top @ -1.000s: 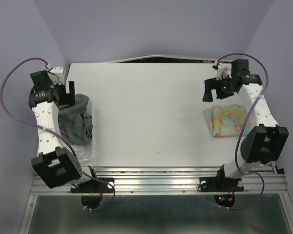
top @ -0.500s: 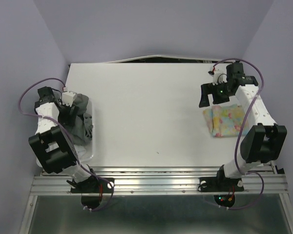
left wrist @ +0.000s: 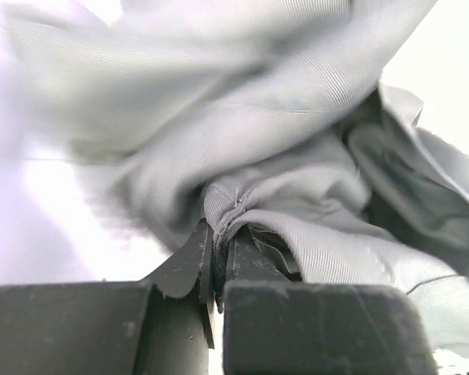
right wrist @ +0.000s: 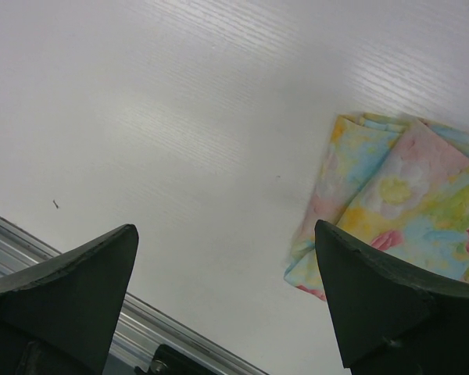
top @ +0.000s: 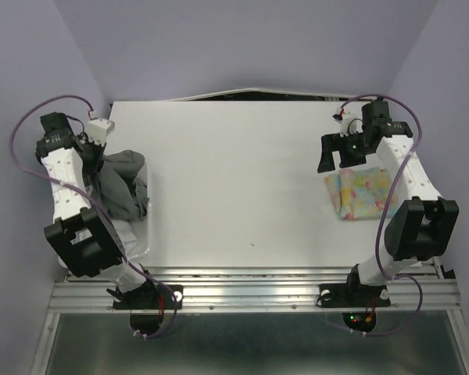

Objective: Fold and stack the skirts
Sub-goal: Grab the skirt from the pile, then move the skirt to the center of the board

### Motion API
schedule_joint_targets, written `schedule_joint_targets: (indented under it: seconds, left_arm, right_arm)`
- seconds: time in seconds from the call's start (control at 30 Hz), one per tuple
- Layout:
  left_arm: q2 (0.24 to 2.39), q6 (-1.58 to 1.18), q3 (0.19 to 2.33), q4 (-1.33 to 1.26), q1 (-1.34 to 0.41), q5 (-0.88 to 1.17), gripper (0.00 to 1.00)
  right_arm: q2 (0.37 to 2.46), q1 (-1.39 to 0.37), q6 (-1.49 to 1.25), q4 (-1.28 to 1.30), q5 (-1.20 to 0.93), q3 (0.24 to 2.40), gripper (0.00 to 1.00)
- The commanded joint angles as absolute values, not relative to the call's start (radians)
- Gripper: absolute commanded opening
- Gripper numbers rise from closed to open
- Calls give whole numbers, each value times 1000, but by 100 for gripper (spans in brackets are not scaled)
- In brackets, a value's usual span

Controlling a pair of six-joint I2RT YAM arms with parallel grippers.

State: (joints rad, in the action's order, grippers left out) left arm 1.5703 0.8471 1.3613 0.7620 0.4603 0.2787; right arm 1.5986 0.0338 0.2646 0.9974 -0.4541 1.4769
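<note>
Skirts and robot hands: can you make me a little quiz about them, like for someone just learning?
1. True or false: the left hand is shut on the grey skirt.
2. Where is the floral skirt? A in a basket, B folded on the table, C on the floor.
3. Fill in: the right hand is ____ and holds nothing.
Key: 1 true; 2 B; 3 open.

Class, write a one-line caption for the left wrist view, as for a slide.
Left gripper pinching a fold of the grey skirt, jaws shut on the cloth.
</note>
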Motion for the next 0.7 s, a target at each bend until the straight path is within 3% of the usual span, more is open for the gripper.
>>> schedule_joint_targets:
  seconds: [0.0,0.13,0.3,0.5,0.67]
  left_arm:
    - [1410,812,1698,879,462,448,0]
    - [1423,744,2000,991,431,601,0]
    - [1398,606,2227,957,211,713,0]
    - [1234,433,2038,681,5,902,0]
    - [1190,377,1824,627,-121,1031,0]
  right_arm:
    - [1569,37,245,986,-520,1508,99]
    - [1575,37,242,992,-554,1543,99]
    - [1568,37,235,980,-568,1581,99]
    - [1537,37,236,974,-554,1589,99]
    - [1520,37,262,988,-572,1557,99]
